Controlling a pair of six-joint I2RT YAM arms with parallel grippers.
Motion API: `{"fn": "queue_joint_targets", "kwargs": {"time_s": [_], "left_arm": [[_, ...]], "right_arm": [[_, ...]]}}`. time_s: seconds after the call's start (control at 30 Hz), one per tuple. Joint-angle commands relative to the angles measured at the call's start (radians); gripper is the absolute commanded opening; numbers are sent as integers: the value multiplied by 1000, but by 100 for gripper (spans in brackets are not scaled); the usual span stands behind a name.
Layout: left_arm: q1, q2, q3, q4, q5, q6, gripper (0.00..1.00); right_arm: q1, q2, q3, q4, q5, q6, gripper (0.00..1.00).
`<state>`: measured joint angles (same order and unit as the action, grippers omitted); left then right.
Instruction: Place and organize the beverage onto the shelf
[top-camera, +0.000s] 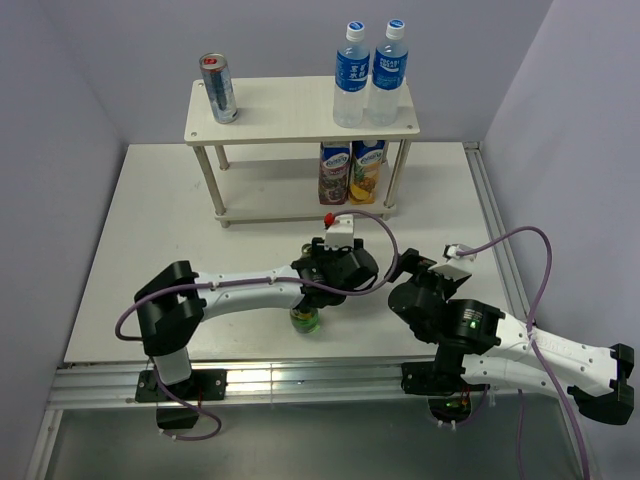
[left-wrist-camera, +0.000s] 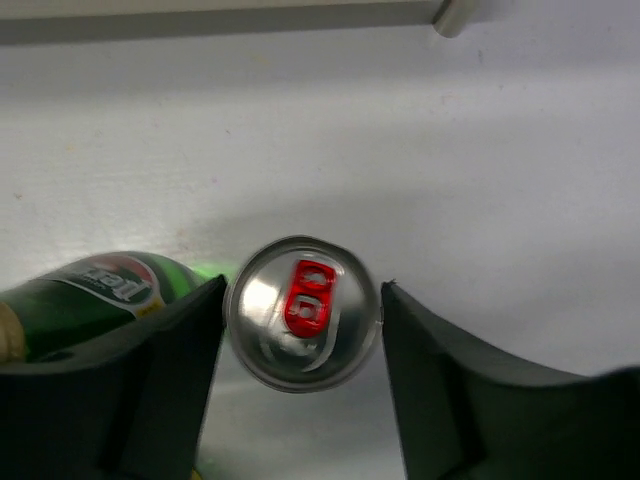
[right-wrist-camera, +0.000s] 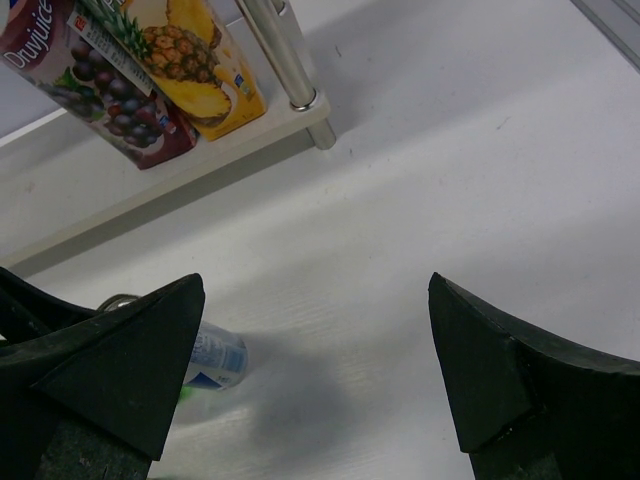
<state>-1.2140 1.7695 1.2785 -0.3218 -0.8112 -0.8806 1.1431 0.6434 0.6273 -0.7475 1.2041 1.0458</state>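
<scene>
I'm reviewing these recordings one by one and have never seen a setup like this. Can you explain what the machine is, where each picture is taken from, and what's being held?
Two robot arms are bolted at the near edge of the table. The overhead picture looks down on both; the other two come from cameras on each wrist. On the shelf stand a can, two water bottles and, lower down, two juice cartons. The left arm has its jaws either side of an upright red-tabbed can, beside a green bottle; whether they squeeze it is unclear. The right arm has its jaws wide open, holding nothing.
</scene>
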Motion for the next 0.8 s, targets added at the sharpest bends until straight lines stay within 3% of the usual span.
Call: {"fn": "queue_joint_targets", "kwargs": {"time_s": [0.0, 0.03, 0.1, 0.2, 0.37, 0.77], "left_arm": [[14, 13, 36, 3, -22, -27, 64], [16, 18, 39, -3, -25, -29, 55], [18, 21, 42, -7, -25, -31, 50], [18, 28, 50, -11, -23, -32, 36], [18, 28, 62, -29, -22, -28, 1], [19, -73, 264, -135, -29, 147, 0]], "right_arm": [[6, -11, -8, 36, 32, 0, 100], [4, -13, -8, 36, 32, -3, 100], [4, -17, -9, 33, 32, 2, 100], [4, -19, -11, 34, 31, 0, 100], [4, -21, -9, 31, 34, 0, 100], [6, -28, -11, 30, 41, 7, 100]]}}
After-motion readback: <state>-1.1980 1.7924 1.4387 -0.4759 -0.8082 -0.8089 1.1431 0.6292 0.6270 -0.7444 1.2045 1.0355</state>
